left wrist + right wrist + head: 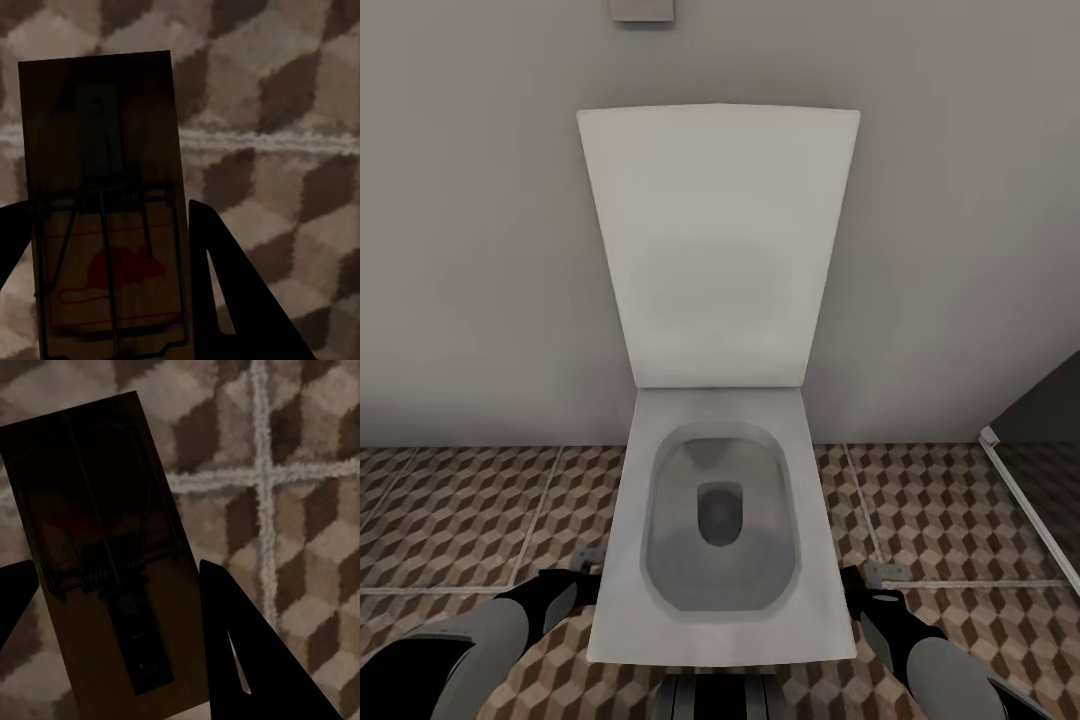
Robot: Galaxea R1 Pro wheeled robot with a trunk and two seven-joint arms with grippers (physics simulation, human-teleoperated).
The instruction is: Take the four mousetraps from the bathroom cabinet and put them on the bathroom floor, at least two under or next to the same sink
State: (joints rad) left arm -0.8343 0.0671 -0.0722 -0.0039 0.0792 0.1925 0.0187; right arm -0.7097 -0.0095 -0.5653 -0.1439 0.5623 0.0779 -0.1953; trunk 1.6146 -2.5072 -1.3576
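A flat tan wooden mousetrap with a red mouse print [105,217] is pinched in my left gripper [112,247], and a second tan mousetrap [105,547] is pinched in my right gripper [112,615], both above the cube-patterned bathroom floor [460,520]. I am carrying them, but I face the white square toilet [720,540]. Next, I think, I must turn to find the sink.

I hold both arms low and bent at my sides, my left gripper [112,300] clamped on a mousetrap [101,202] and my right gripper [112,660] clamped on another mousetrap [105,555].
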